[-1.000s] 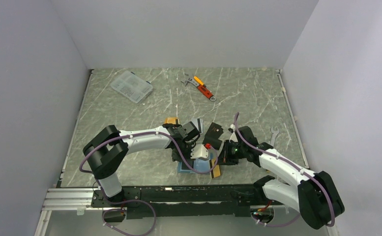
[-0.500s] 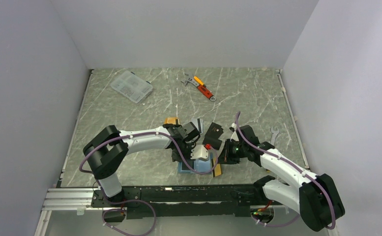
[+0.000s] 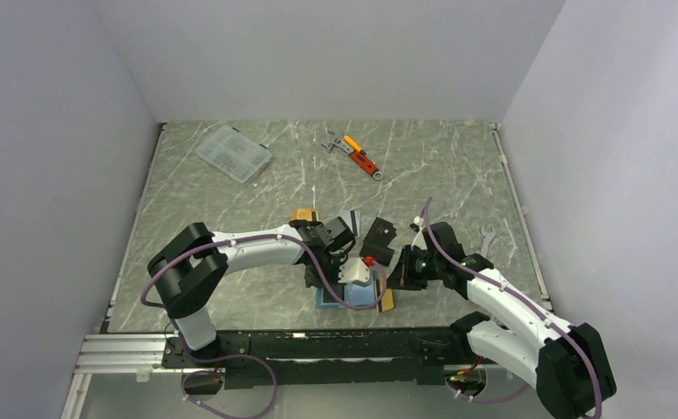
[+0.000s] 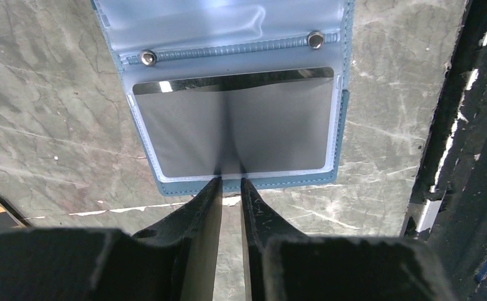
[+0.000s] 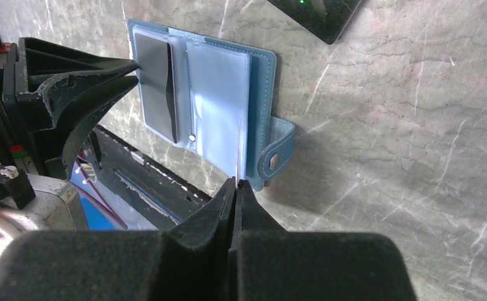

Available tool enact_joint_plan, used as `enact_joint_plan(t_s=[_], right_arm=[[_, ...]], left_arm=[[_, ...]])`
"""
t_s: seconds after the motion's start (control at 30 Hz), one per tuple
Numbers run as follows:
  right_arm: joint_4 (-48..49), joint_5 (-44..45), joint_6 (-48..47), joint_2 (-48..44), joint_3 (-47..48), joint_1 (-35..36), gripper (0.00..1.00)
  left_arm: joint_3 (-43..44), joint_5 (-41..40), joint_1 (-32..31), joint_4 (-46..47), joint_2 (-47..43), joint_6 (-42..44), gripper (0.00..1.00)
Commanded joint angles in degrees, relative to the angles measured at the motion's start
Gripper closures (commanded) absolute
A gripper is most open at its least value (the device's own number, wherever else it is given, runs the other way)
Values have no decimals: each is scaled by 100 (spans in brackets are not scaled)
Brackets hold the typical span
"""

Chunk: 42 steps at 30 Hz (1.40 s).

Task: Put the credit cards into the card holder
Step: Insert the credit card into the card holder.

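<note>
A gold card [image 3: 304,215] is seen on the desk [image 3: 230,209] beyond the left arm. The left hand [image 4: 230,183] is held a narrow slit open, nothing between its fingers, tips at the near edge of the open holder [image 4: 291,182]. Straight ahead, the grey card [image 4: 272,119] is lodged in a clear pocket, long axis across the fingers. A second gold card is apparently pinched by the closed right hand [image 5: 235,183]. This card [image 3: 386,302] is found by the holder's right edge, nearer the right arm
</note>
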Motion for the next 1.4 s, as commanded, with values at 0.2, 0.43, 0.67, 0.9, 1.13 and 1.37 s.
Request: enact_joint_plan(t_s=[0.2,0.43,0.67,0.9,1.13,1.37], right_arm=[[161,-127,66,142,119,-13,100],[275,-186,67,240,39,-12,100],[379,-218,85,281,-69,-11,100],[473,-269,111,346,-116,-8,100],[583,-322,155,399,-186,-16,100],[370,-164,46,382,-151,-12,100]], left_arm=[[205,5,-58,-181,-156,96,78],[204,1,-60,-187,-173,100,79],[214,7,-60,-209,-167,102,79],[237,20,-60,-211,-173,91,80],[222,24,-66,-211,-181,93,80],[230,27,-66,-234,-174,93,81]])
